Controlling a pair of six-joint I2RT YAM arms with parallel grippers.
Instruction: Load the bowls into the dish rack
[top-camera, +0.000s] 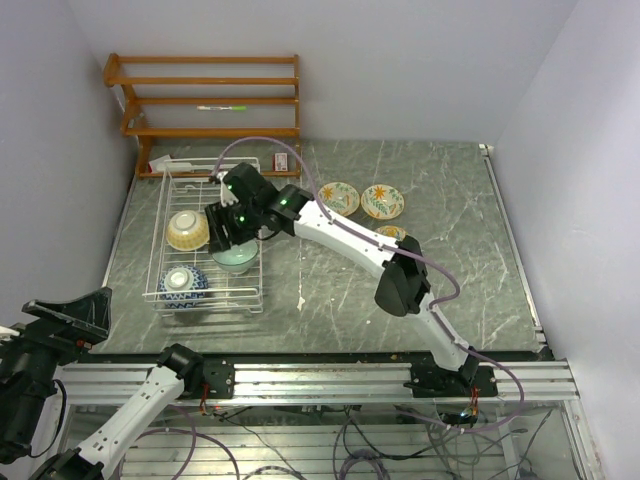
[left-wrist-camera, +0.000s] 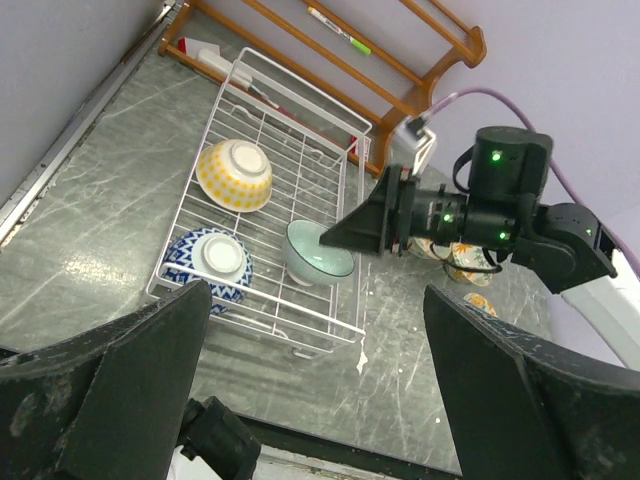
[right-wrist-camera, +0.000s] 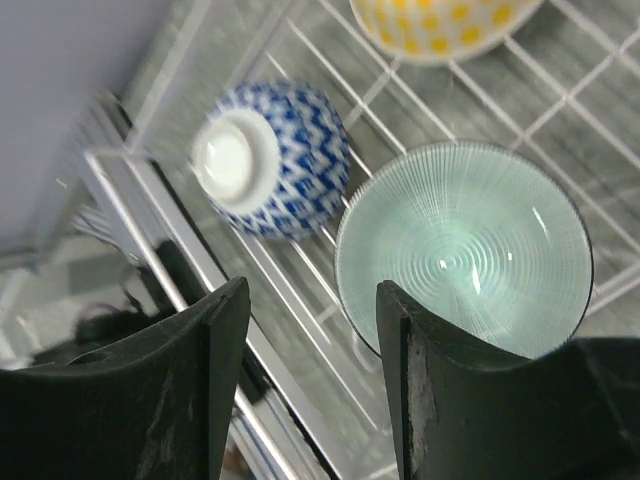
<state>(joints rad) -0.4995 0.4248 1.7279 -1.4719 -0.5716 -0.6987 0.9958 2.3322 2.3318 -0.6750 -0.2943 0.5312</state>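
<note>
The white wire dish rack (top-camera: 190, 190) holds three bowls: a yellow patterned one (top-camera: 187, 229) upside down, a blue patterned one (top-camera: 183, 285) upside down, and a mint green one (top-camera: 236, 258) right way up. My right gripper (top-camera: 225, 232) hovers open just above the mint bowl (right-wrist-camera: 465, 245), holding nothing; the blue bowl (right-wrist-camera: 270, 160) lies beside it. Three more patterned bowls (top-camera: 340, 198), (top-camera: 382, 201), (top-camera: 391, 233) sit on the table right of the rack, the last partly hidden by my right arm. My left gripper (left-wrist-camera: 315, 400) is open and empty, near the table's front left corner.
A brown wooden slatted shelf (top-camera: 210, 95) stands against the back wall behind the rack. My right arm stretches diagonally across the grey marbled table from its base. White walls close in on the left and right.
</note>
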